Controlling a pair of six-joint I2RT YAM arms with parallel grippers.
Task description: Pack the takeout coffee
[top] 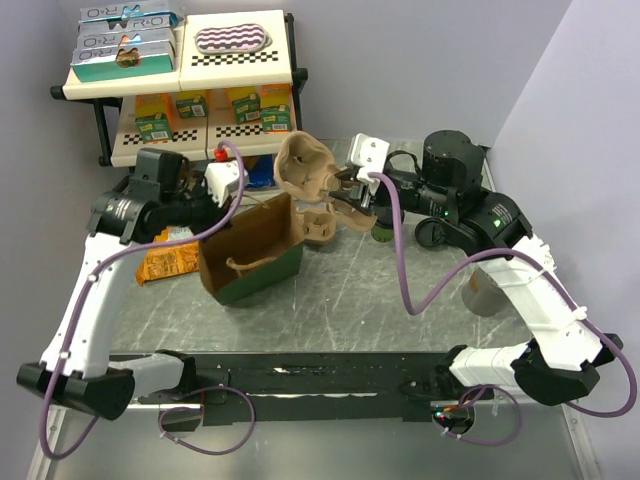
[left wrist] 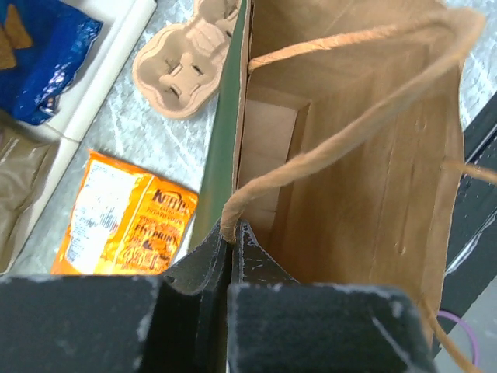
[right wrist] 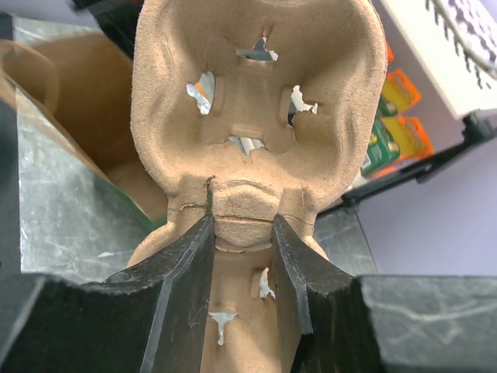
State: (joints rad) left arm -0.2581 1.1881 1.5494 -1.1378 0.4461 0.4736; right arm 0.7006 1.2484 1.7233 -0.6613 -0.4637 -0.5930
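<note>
Shut left fingers [left wrist: 241,255] are pinching the bag [left wrist: 365,179] while half-open right fingers [right wrist: 203,237] are gripping the carrier [right wrist: 248,93] at 2 o'clock, possibly snagging the bag's rim.

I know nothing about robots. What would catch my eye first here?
A brown moulded cup carrier is tipped up near the middle of the scene, pinched in the right arm's jaws. Just left of it stands an open paper bag, green outside, its rim gripped by the left arm's jaws. An orange crisp packet lies flat on the table, left of the bag.
</note>
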